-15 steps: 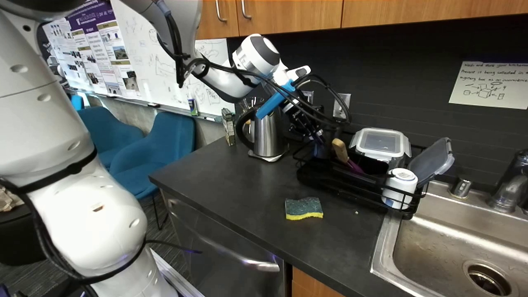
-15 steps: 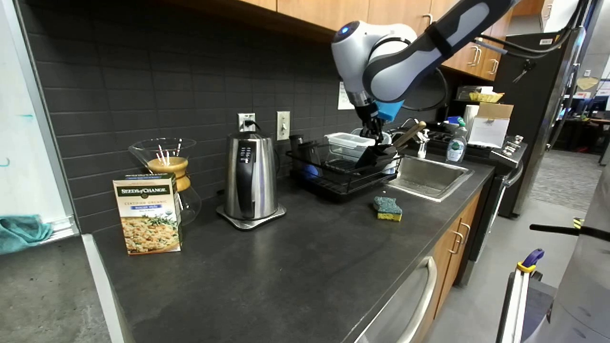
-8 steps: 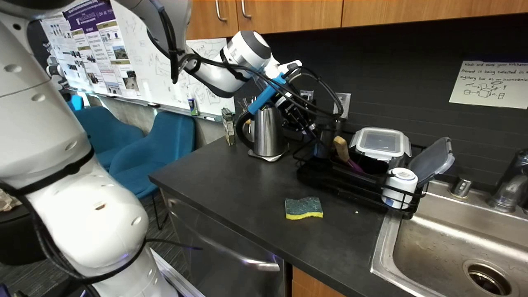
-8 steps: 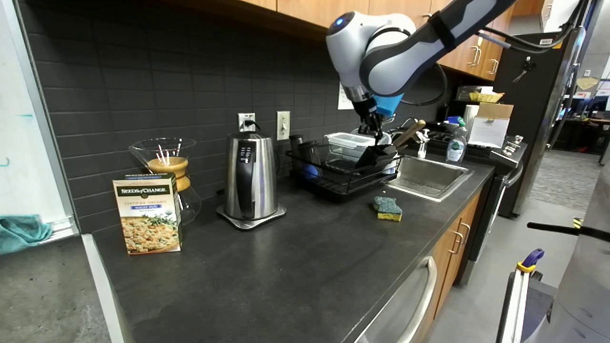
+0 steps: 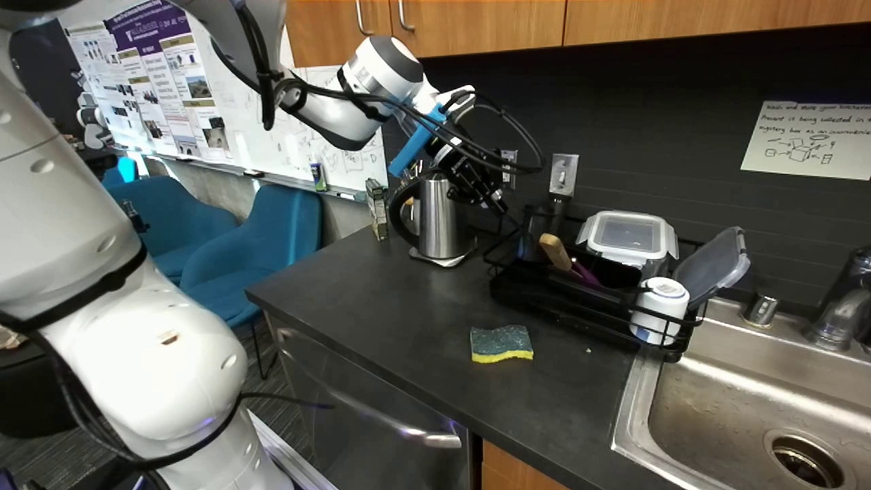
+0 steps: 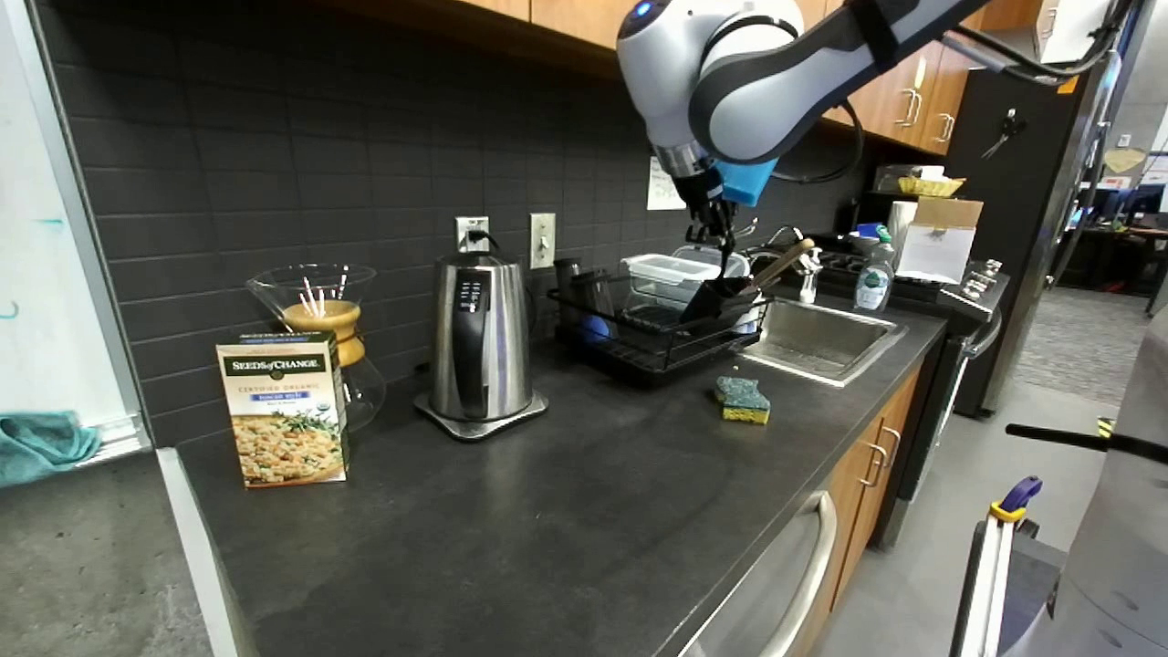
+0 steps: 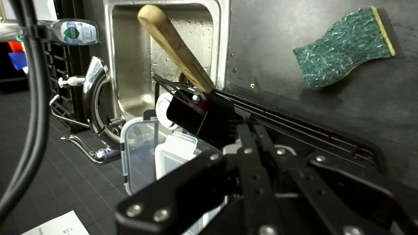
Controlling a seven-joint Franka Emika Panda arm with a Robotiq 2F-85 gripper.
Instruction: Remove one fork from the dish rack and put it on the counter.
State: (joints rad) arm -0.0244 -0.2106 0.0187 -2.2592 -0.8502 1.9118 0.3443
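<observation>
Gripper (image 7: 251,126): enters from the bottom of the wrist view, fingertips just below centre frame, the 2 fingers drawn close together. Appears closed on a thin dark utensil (image 6: 724,265), which extends below the fingertips in an exterior view; too dark to confirm as a fork. Its lower end overlaps the black utensil cup (image 6: 709,303) in the picture; contact cannot be told.

Dish rack (image 5: 537,296): right of centre in both exterior views, on the dark counter (image 5: 381,292), its right end beside the sink (image 5: 634,415). The gripper is tilted, near the rack's upper left corner in an exterior view, fingers pointing down and right.

Rack contents: 1 lidded clear container (image 5: 627,238); 1 white cup (image 5: 660,306); 1 loose grey lid (image 5: 711,265) leaning at the right end. 1 wooden handle (image 7: 176,49) leans out of the utensil cup, toward the upper left of the wrist view.

Sponge (image 5: 501,344), green and yellow: on the counter, in front of the rack; upper right of the wrist view.

Steel kettle (image 5: 442,221): upright on its base, left of the rack in both exterior views.

Food box (image 6: 285,411): upright, left side of the frame.
</observation>
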